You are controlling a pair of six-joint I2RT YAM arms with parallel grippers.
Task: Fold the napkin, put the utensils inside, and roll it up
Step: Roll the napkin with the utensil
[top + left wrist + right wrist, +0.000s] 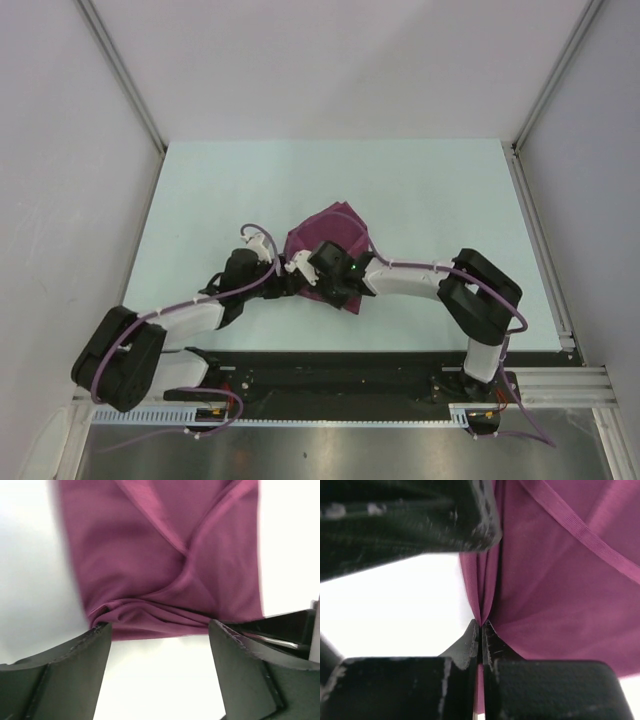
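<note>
The magenta napkin (328,238) lies bunched and creased on the table (430,200), just beyond both grippers. My right gripper (481,626) is shut on a gathered fold at the napkin's (560,595) near edge, and cloth also shows between the jaws lower down. My left gripper (160,632) stands open right beside it, its fingertips level with the napkin's (165,555) rolled near edge, with that edge between them. In the top view the left gripper (297,280) and the right gripper (318,272) almost meet at the cloth's near side. The utensils are out of view.
The pale table is walled by white panels at the left, right and back. A metal rail (540,250) runs along its right edge. Both arm bases sit on the black plate (340,375) at the near edge.
</note>
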